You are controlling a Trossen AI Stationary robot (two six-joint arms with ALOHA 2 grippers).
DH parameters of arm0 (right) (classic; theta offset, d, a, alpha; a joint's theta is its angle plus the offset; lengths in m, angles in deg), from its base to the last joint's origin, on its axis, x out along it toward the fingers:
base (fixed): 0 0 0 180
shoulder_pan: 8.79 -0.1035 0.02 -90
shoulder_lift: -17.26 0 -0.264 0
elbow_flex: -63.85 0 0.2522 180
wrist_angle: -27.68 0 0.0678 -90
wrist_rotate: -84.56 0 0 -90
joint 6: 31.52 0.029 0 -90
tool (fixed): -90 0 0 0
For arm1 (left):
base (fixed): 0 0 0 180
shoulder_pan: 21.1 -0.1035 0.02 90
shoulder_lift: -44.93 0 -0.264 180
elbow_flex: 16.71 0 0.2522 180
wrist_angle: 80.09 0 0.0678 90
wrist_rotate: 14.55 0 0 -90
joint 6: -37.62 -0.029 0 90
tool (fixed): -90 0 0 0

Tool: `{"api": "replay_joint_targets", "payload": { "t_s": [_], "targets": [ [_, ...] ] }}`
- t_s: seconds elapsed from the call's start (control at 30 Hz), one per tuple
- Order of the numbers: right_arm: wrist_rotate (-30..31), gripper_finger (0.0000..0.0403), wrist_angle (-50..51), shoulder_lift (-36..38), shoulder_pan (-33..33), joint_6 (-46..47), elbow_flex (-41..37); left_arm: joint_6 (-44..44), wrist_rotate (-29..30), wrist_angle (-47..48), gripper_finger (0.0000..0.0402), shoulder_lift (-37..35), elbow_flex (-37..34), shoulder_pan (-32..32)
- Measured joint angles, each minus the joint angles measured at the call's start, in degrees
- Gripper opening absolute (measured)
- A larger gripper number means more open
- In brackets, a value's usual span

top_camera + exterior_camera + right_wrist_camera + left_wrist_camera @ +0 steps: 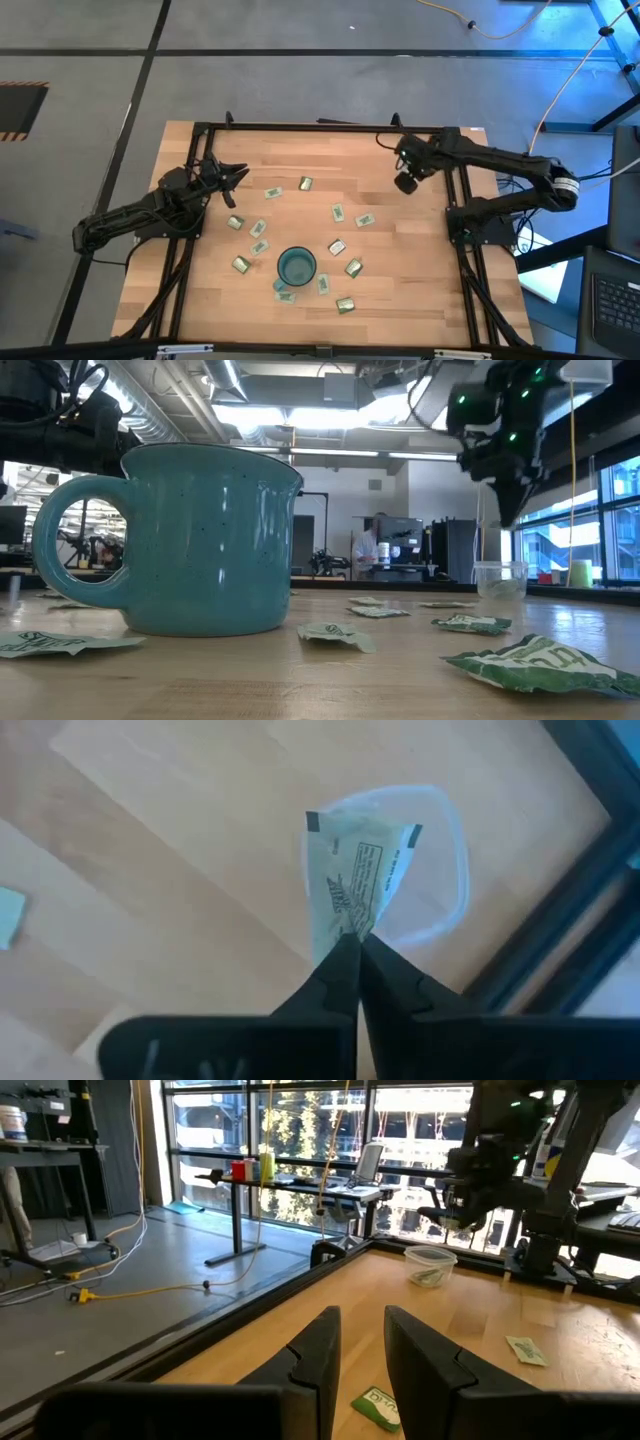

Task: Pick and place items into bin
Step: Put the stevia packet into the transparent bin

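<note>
While the right pincer (352,952) hangs directly above the bin (445,870), it pinches one packet (350,875) by a corner, so the packet dangles over the cup mouth, apparently lined up for a drop. The bin sits near the bench's (400,290) far right corner, with one packet seemingly already inside. The left pincer (358,1348) waits at the left side, fingers slightly apart, holding nothing, a packet (378,1408) just below it. More items (338,246) lie scattered around the teal mug (296,266).
</note>
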Motion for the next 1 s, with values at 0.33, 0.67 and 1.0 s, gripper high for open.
{"api": "replay_joint_targets", "payload": {
  "t_s": [0.33,0.67,1.0],
  "targets": [
    [-0.7,0.001,-2.8,-12.1,7.4,-5.5,0.0,0.0,0.0,0.0,0.0074,0.0,0.0,0.0],
    [0.2,0.002,-3.6,-18.0,7.7,-5.8,0.0,0.0,0.0,0.0,0.0074,0.0,0.0,0.0],
    [1.9,0.0105,-2.6,-12.1,7.7,-5.5,0.0,0.0,0.0,0.0,0.0075,0.0,0.0,0.0]
  ]
}}
